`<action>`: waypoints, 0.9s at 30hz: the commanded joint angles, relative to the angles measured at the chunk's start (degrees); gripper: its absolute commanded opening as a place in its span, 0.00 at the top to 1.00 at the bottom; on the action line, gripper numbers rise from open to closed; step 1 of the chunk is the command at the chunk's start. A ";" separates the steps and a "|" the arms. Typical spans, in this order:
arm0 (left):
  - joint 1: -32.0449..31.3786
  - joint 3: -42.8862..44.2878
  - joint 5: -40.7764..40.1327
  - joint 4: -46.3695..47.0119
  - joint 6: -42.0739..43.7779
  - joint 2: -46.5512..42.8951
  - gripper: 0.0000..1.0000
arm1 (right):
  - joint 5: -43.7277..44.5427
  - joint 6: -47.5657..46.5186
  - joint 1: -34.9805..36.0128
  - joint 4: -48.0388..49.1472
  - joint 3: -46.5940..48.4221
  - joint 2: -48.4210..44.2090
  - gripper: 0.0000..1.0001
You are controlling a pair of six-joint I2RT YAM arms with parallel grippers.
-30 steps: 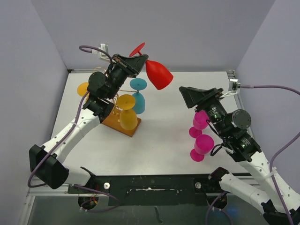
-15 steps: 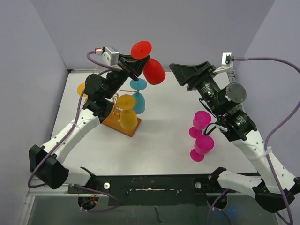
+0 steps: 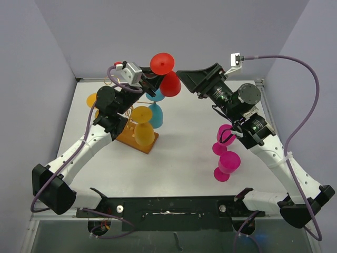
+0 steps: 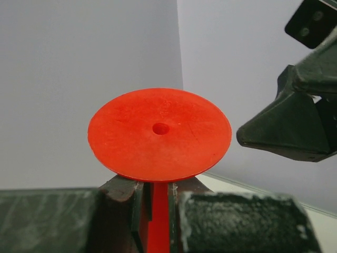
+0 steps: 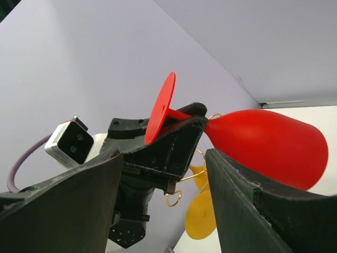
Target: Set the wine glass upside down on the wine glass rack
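The red wine glass (image 3: 170, 84) hangs in the air above the rack, foot (image 3: 161, 62) uppermost and bowl tilted down to the right. My left gripper (image 3: 154, 80) is shut on its stem (image 4: 158, 211), just under the round foot (image 4: 159, 134). My right gripper (image 3: 184, 79) stands open beside the bowl (image 5: 263, 145), its fingertips apart from the glass. The wine glass rack (image 3: 134, 142), gold wire on a wooden base, stands below; a wire loop (image 5: 174, 199) shows in the right wrist view.
On the rack hang two yellow glasses (image 3: 143, 132) and a teal one (image 3: 155, 108), bowls down. Two pink glasses (image 3: 228, 163) stand on the table to the right, under the right arm. Grey walls close in the back and sides.
My right arm has swung up and left from above the pink glasses to the red glass. My left gripper has turned the glass, foot now more upward, bowl drawn in toward the rack.
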 commanded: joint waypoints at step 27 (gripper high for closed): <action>-1.95 0.88 5.42 5.68 0.23 -0.43 1.00 | -2.08 10.84 0.10 -5.82 13.84 8.18 1.00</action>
